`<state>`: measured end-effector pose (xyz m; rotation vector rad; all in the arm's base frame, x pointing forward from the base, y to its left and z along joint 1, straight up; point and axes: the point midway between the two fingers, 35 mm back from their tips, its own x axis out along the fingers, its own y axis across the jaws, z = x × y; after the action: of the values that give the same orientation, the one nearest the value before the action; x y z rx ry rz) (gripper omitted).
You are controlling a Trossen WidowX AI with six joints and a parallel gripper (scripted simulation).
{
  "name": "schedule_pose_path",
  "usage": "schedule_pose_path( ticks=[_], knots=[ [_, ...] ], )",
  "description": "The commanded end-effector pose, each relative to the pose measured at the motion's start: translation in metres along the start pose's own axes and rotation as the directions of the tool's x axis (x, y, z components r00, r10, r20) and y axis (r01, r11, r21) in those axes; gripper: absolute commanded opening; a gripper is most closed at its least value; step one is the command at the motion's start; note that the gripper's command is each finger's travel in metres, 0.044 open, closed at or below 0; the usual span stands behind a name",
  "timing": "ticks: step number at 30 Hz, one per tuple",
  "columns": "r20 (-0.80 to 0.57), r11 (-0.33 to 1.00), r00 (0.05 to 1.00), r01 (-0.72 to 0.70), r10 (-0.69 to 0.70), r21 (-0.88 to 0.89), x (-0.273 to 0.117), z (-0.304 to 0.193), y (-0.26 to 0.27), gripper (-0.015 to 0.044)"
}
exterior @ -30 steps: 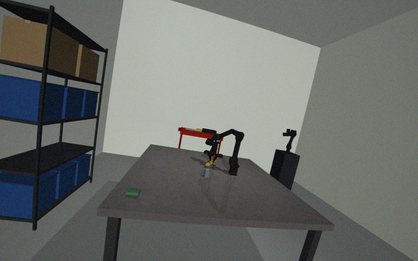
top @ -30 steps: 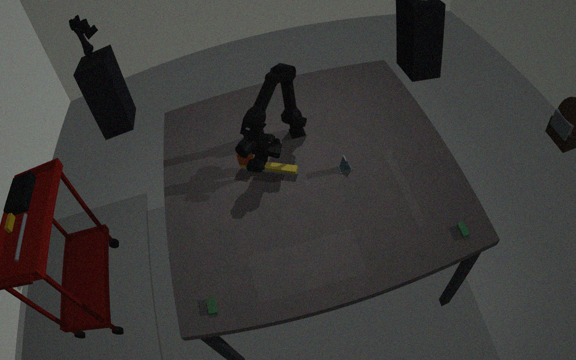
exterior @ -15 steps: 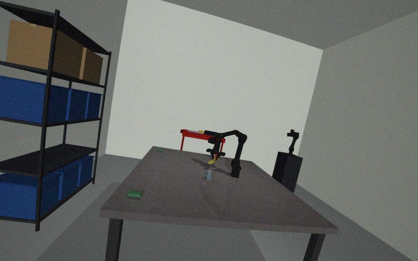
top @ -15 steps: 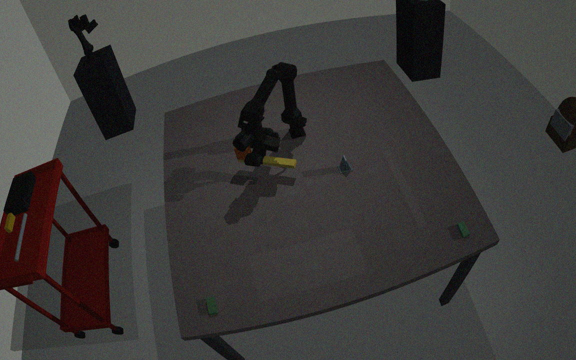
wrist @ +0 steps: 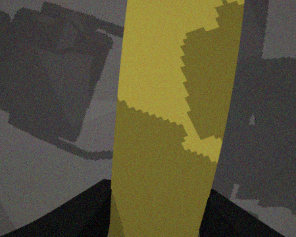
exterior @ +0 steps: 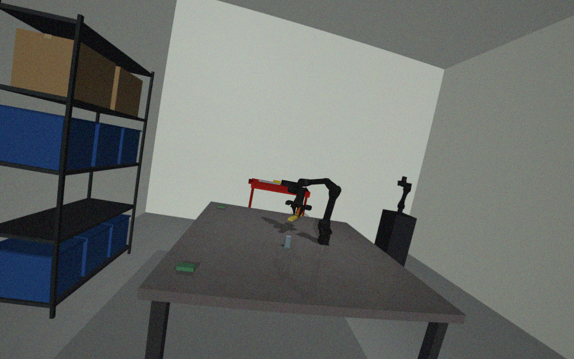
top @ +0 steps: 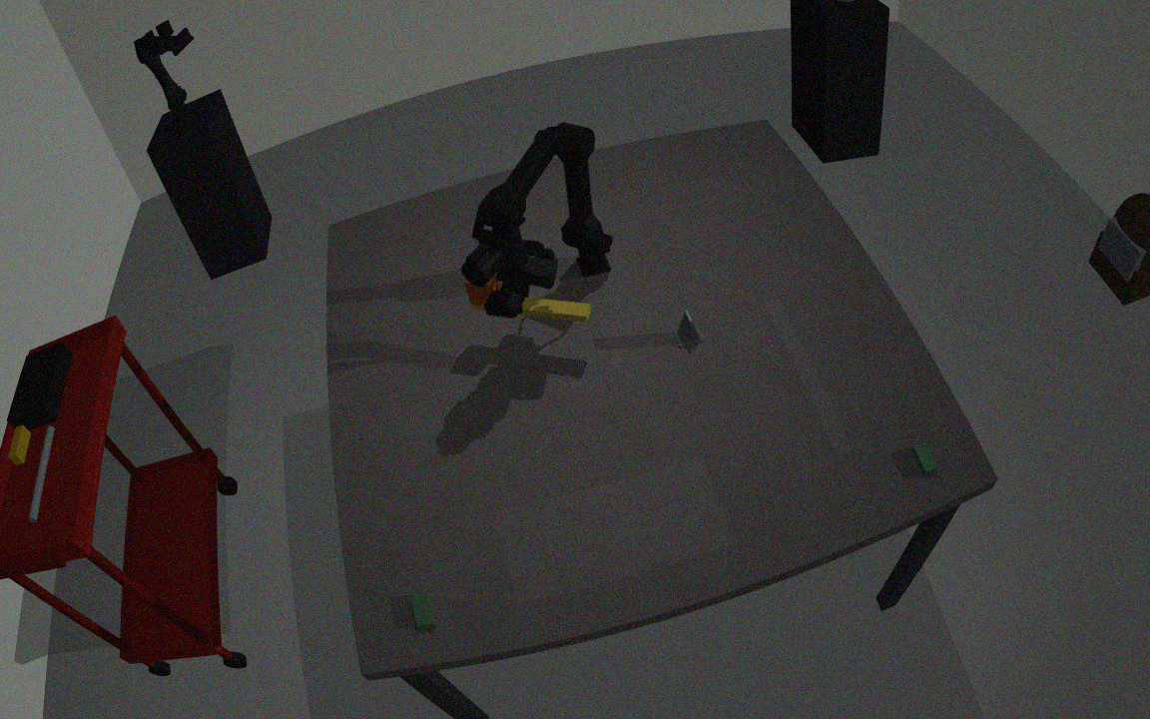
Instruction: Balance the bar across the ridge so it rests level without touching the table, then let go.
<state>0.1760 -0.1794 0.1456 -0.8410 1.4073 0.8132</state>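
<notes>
A yellow bar (top: 564, 311) (exterior: 292, 218) (wrist: 161, 148) has an orange block (top: 478, 293) at one end. My gripper (top: 512, 307) (exterior: 296, 211) (wrist: 157, 195) points down and is shut on the bar, which fills the space between the dark fingers in the wrist view. The bar is held above the table (top: 615, 500) (exterior: 307, 276), with its shadow lying apart from it. The small grey-blue ridge (top: 688, 333) (exterior: 287, 241) stands on the table, to the right of the bar's free end in the top view. The bar and ridge are apart. The ridge is not visible in the wrist view.
One green block (top: 421, 611) (exterior: 220, 206) and another green block (top: 923, 458) (exterior: 185, 268) lie near table corners. A red cart (top: 168, 554) (exterior: 275, 188) stands beyond one table edge. Another small arm (top: 159, 67) (exterior: 404, 196) stands on a dark pedestal (top: 213, 188) (exterior: 393, 236) off the table.
</notes>
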Motion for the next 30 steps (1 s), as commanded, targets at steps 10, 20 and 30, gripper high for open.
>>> schedule_pose_path(
  ticks=[10, 20, 30],
  knots=[
    [0.003, 1.000, 1.000, 0.008, -0.008, -0.030, -0.017, 0.016, -0.006, 0.0000],
    [0.006, 0.997, 1.000, 0.010, -0.009, -0.076, -0.018, 0.046, -0.018, 0.0000],
    [0.009, 0.993, 1.000, 0.011, -0.010, -0.121, -0.019, 0.078, -0.027, 0.0000]
  ],
)
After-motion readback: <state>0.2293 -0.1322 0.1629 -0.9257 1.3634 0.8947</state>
